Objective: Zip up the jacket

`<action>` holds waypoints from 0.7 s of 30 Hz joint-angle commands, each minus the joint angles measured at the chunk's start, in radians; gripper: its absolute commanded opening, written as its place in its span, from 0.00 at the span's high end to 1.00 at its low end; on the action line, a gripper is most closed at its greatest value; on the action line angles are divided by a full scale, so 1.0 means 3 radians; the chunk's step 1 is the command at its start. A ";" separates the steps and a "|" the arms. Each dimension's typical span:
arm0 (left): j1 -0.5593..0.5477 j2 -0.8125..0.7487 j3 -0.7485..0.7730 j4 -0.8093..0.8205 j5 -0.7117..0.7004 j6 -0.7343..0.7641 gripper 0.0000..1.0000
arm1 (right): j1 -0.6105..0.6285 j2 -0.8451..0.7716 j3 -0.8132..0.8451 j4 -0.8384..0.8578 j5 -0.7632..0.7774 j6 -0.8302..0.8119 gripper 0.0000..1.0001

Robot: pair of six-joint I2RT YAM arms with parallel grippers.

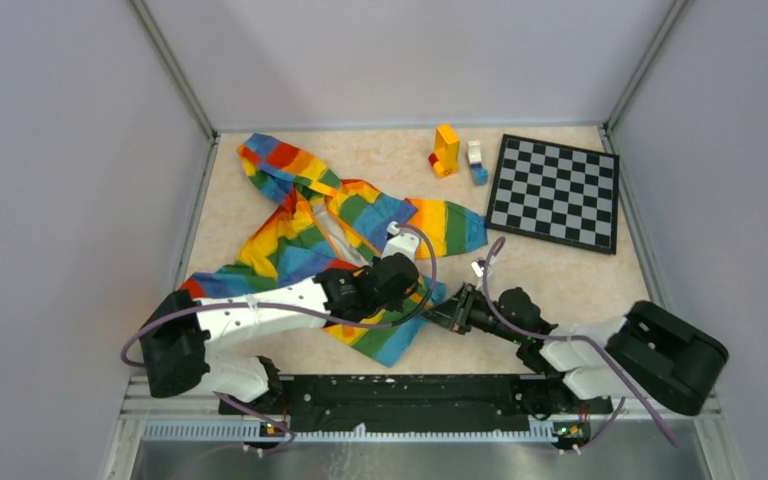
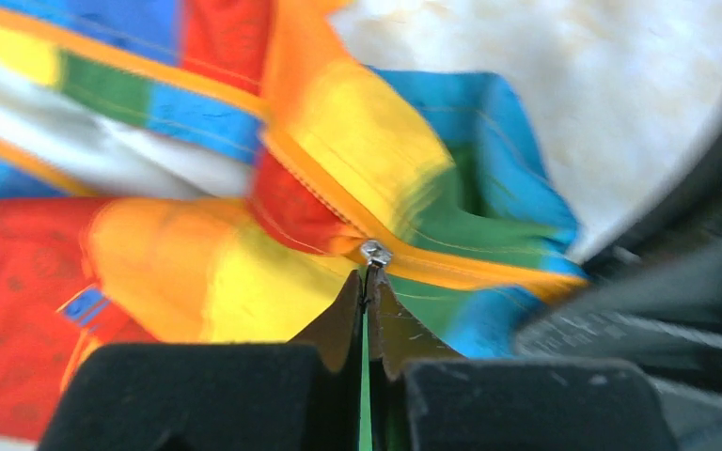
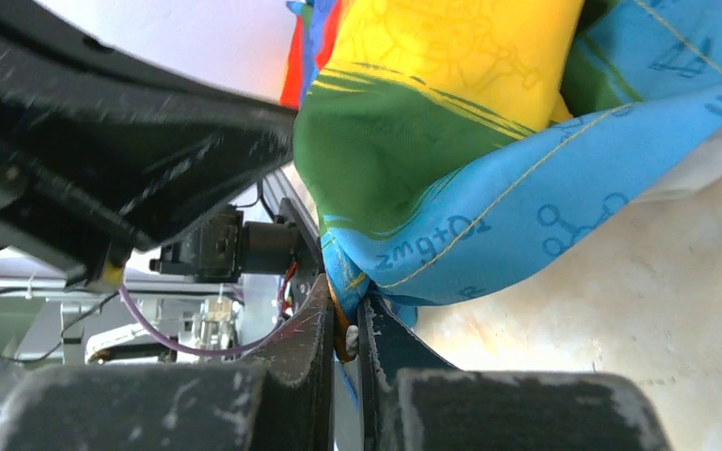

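The table (image 1: 580, 285), a pale, marbled slab, is shut in on three sides by plain grey walls (image 1: 60, 200). Within this enclosure the jacket (image 1: 295, 235) is spread left of centre. Its hood is turned to the far left corner, and one sleeve is stretched toward the chessboard (image 1: 555, 192). The cloth is soft and rumpled, banded in red, orange, yellow, green and blue, and a white lining is shown where the front lies open. Fine printed line drawings and yellow stitching are seen on the blue band in the right wrist view.

An orange zipper strip (image 2: 315, 183) is run slantwise across the stripes. At its lower end a small silver pull (image 2: 374, 252) is pinched at the tips of the left gripper (image 2: 368, 287), whose dark wedge-shaped fingers are pressed together.

The right gripper (image 3: 343, 324) is closed on the jacket's hem, at the near corner beside the left gripper. A fold of blue cloth with an orange edge is clamped between its black fingers.

By the far wall, well apart from the jacket, a yellow and orange stack (image 1: 445, 150) of plastic blocks is stood. A smaller white and blue stack (image 1: 476, 162) is set just beside it. The chessboard, flat and square with grey and black checks, is laid at the far right.
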 commanded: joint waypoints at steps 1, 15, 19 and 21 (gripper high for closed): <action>0.0091 0.0220 0.0322 -0.0704 -0.1411 -0.0415 1.00 | 0.0033 -0.0686 -0.0029 -0.1048 0.0300 -0.0098 1.00; 0.1163 0.0168 0.0614 0.0123 -0.1435 0.0712 1.00 | 0.0038 -0.1659 -0.0047 -0.2602 0.0071 -0.0301 1.00; 0.1303 0.0134 0.0415 0.0941 -0.1589 0.1548 1.00 | 0.0039 -0.2038 -0.0053 -0.3001 0.0048 -0.0370 1.00; 0.1492 0.0215 0.0397 0.1213 -0.1531 0.1805 1.00 | 0.0039 -0.2152 -0.0074 -0.3090 0.0053 -0.0377 1.00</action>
